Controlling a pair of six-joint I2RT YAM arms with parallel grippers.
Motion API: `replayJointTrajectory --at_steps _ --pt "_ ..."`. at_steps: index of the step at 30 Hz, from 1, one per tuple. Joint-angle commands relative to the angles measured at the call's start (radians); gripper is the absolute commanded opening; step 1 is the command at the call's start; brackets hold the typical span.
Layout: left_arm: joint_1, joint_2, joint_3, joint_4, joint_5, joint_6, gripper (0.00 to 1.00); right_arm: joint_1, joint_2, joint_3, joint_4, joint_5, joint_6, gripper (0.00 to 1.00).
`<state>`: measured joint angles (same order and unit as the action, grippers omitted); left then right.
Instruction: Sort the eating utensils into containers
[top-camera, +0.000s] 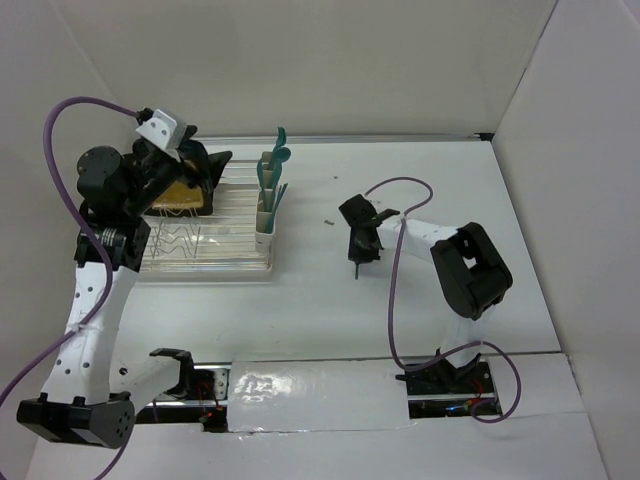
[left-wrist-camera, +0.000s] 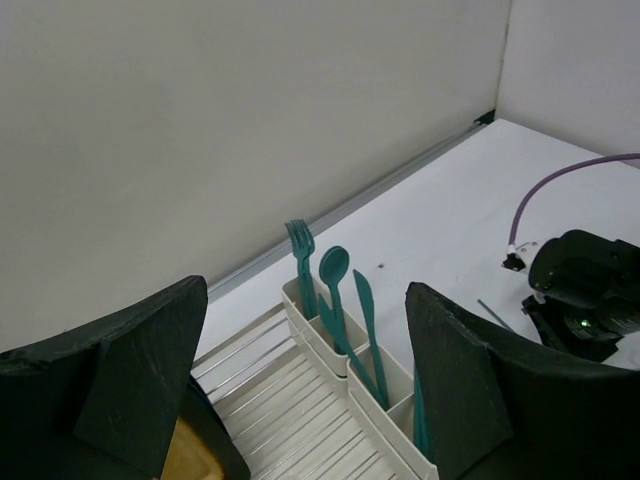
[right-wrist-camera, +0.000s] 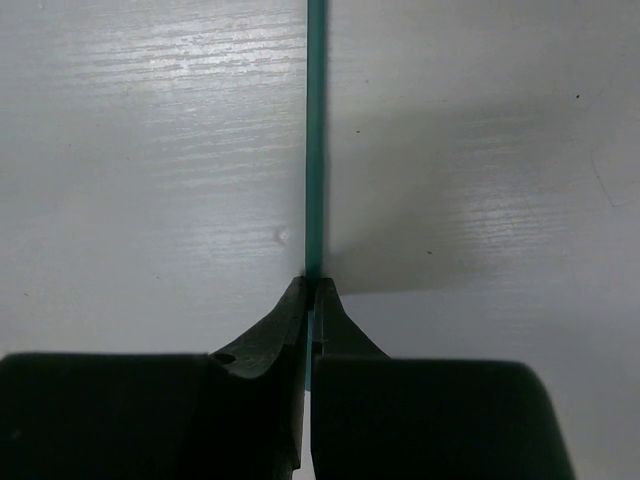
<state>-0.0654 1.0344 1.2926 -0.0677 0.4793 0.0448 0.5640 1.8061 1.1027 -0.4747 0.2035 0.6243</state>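
White table (top-camera: 330, 300) below. My right gripper (right-wrist-camera: 312, 288) pinches utensil (right-wrist-camera: 315, 150) by thin edge, well right of cups (top-camera: 264, 232). Left gripper (left-wrist-camera: 305, 385) spread, empty, over rack (top-camera: 200, 245). Keep pinch firm, carry left, tip upright above matching cup.

a teal fork (left-wrist-camera: 300, 242), spoon (left-wrist-camera: 335, 266) and knife (left-wrist-camera: 362, 298) stood heads-up in the joined cream cups (left-wrist-camera: 318, 340); another thin teal utensil (right-wrist-camera: 316, 150) was pinched edge-on.
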Motion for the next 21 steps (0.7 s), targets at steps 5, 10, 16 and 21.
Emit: replayJointTrajectory --at_steps 5,10,16,21 --pt "-0.092 0.058 0.132 -0.138 0.018 -0.182 0.9 0.011 -0.072 -0.118 0.175 -0.087 -0.076 0.0" --pt "-0.165 0.116 0.129 -0.119 -0.108 -0.373 0.82 -0.019 -0.356 -0.153 0.401 -0.385 -0.163 0.0" --pt "-0.3 0.217 0.16 -0.075 -0.258 -0.454 0.83 -0.029 -0.484 -0.078 0.447 -0.498 -0.138 0.0" --pt "-0.378 0.325 0.192 -0.021 -0.285 -0.519 0.84 -0.029 -0.548 -0.026 0.436 -0.498 -0.138 0.0"
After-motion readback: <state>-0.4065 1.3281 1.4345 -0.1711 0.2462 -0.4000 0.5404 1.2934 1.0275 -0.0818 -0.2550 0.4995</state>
